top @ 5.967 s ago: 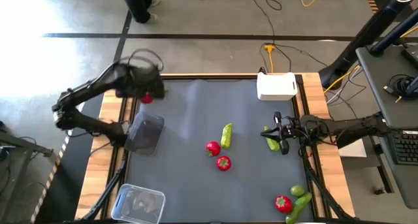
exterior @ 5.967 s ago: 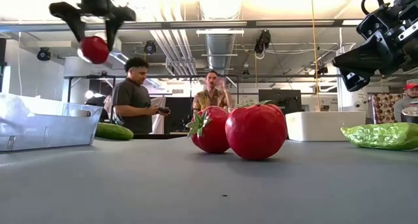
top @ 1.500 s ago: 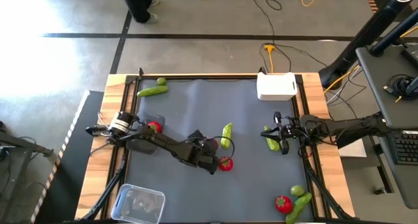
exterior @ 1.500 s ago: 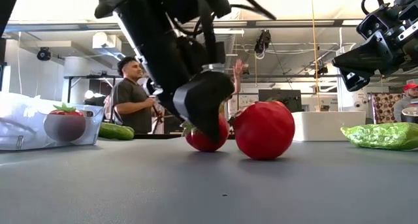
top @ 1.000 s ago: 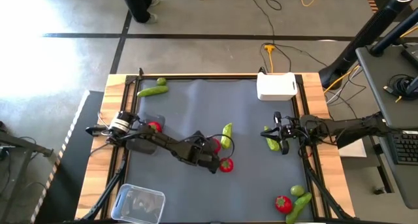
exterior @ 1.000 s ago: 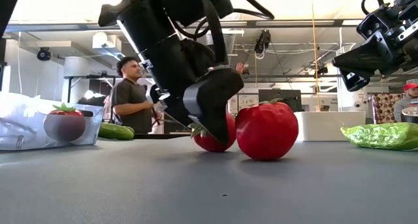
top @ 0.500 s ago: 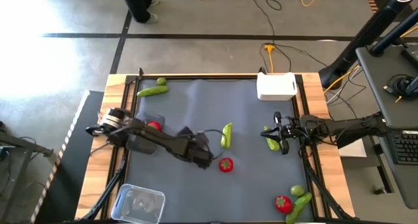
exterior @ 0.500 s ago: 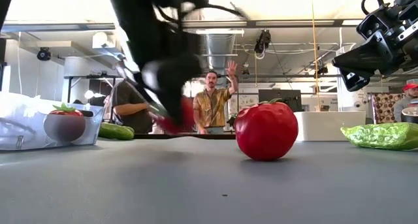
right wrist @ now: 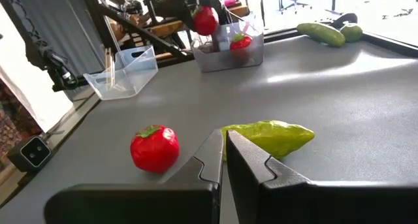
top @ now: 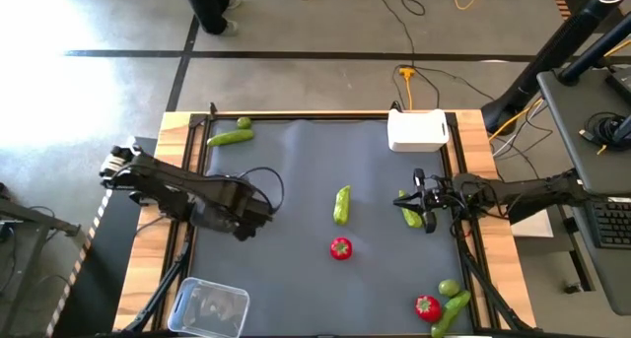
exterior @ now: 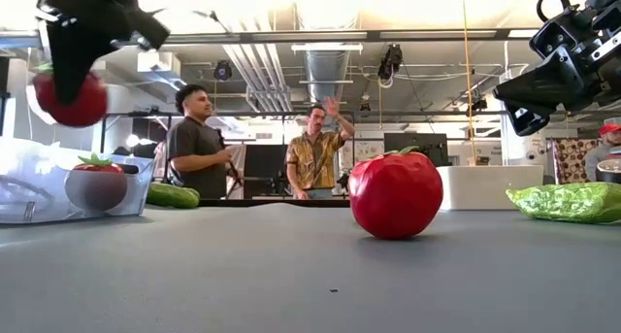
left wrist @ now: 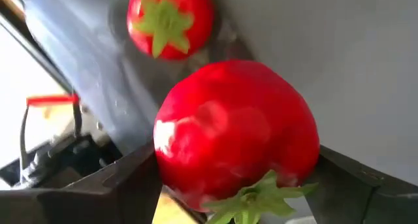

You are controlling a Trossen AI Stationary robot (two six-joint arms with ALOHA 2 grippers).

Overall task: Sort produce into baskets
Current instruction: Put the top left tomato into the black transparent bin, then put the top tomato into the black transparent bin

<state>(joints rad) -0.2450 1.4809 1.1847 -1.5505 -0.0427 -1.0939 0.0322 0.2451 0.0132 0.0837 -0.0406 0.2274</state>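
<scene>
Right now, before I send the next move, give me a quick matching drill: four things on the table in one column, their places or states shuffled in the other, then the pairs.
Things:
1. left gripper
2. white box
3. clear tub
4. right gripper

Places or states:
A. at the table's far edge, toward the right
B. shut on a red tomato, above the dark tray
C. at the near left corner, holding no produce
D. fingers together, by a green piece near the right edge

Pairs: 1-B, 2-A, 3-C, 4-D
</scene>
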